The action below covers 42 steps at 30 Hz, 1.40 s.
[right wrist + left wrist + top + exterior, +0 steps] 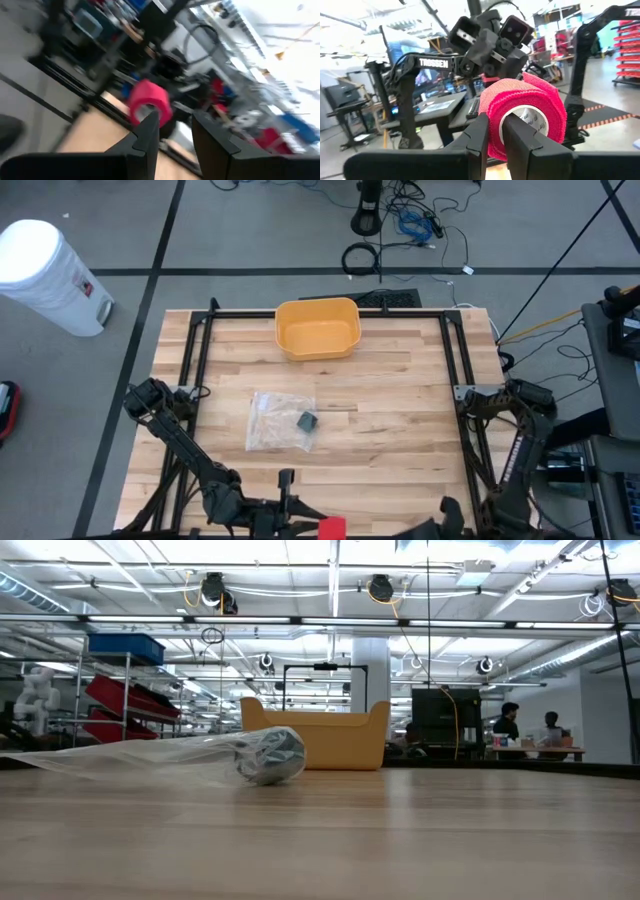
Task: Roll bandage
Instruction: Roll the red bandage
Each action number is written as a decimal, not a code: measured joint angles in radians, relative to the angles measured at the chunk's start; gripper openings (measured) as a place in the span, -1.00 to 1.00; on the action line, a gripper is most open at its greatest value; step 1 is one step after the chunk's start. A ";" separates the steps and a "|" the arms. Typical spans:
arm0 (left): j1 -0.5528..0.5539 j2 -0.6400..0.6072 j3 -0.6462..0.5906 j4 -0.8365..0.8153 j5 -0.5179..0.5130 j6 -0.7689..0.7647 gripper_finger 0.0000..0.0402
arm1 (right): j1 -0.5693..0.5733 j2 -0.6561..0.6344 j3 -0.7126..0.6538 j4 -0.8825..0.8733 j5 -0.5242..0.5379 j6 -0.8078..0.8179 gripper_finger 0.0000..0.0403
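The left gripper [492, 137] is clamped on the pink bandage roll [522, 117], with one finger tucked into the hollow core and the other pressed on the outside wrap. So the fingers are only a little apart, pinching the roll's wall between them. That kind of grip makes sense for rolling: the roll is kept from slipping and its axis is left free to be turned. A loose tail of bandage is seen poking off the roll's upper edge, which is probably the bit that has yet to be wound on.

The roll is held up in the air at the near edge of the table [400, 440], between the two arms; in the high view only a sliver of it [331, 528] is caught at the bottom of the picture. From the right wrist view the same roll [148, 101] is seen ahead of the right gripper [175, 130], whose fingers are parted with nothing between them. It looks to be lined up facing the roll, likely so the loose end can be taken or guided, but contact isn't made yet.

Everything else is left out of the way farther back: a clear plastic bag [280, 420] with a small dark object [306, 421] lies flat mid-table, and a yellow bin [318, 328] is parked at the far edge. Whether the bag was the bandage's packaging can't be told. How much of the winding is done can't really be judged either, apart from that loose tail.
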 joint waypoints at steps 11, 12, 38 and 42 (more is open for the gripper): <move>0.000 0.000 0.000 -0.023 0.050 0.061 -0.73 | -0.110 0.036 0.000 -0.215 -0.118 0.287 -0.33; 0.000 0.000 0.000 -0.024 0.052 0.072 -0.73 | -0.127 0.036 0.000 -0.214 -0.147 0.291 -0.28; 0.000 0.000 0.000 -0.046 0.052 0.077 -0.73 | -0.233 0.036 0.000 -0.172 -0.345 0.265 -0.29; 0.000 0.000 0.000 -0.046 0.047 0.061 -0.73 | -0.235 0.036 0.000 -0.156 -0.361 0.247 -0.45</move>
